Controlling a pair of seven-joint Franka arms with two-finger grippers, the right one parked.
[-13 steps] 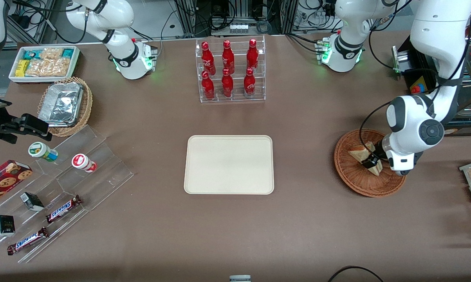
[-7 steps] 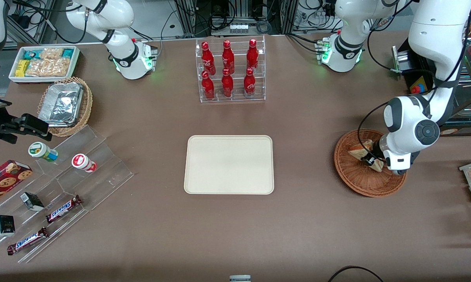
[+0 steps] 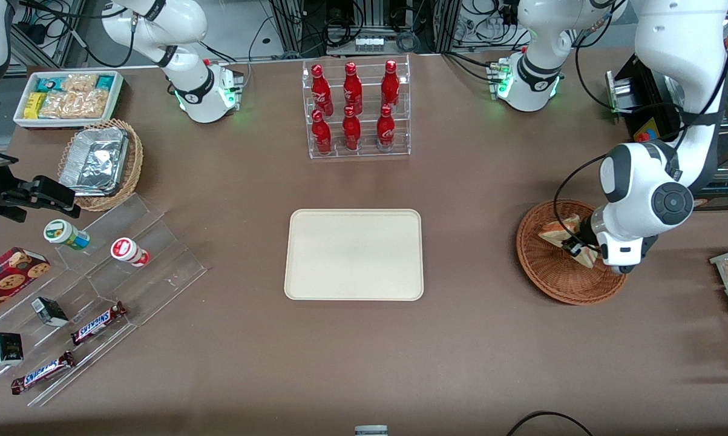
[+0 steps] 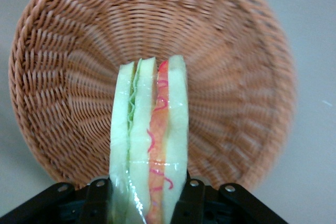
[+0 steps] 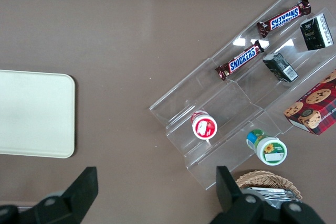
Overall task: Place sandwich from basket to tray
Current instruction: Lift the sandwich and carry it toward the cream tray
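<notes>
The sandwich (image 3: 558, 231) (image 4: 149, 145), a pale wedge with orange-pink and green layers, stands on edge between the fingers of my left gripper (image 3: 575, 248) (image 4: 146, 203), which is shut on it. It hangs just above the reddish-brown wicker basket (image 3: 551, 275) (image 4: 63, 93) at the working arm's end of the table. The cream tray (image 3: 354, 254) (image 5: 31, 114) lies flat at the table's middle with nothing on it.
A clear rack of red bottles (image 3: 356, 109) stands farther from the camera than the tray. A clear stepped stand with snack bars and cups (image 3: 91, 284), a tan basket with foil trays (image 3: 100, 163) and a white snack bin (image 3: 67, 97) lie toward the parked arm's end.
The gripper has risen slightly with the sandwich, which now sits higher over the basket than a second ago.
</notes>
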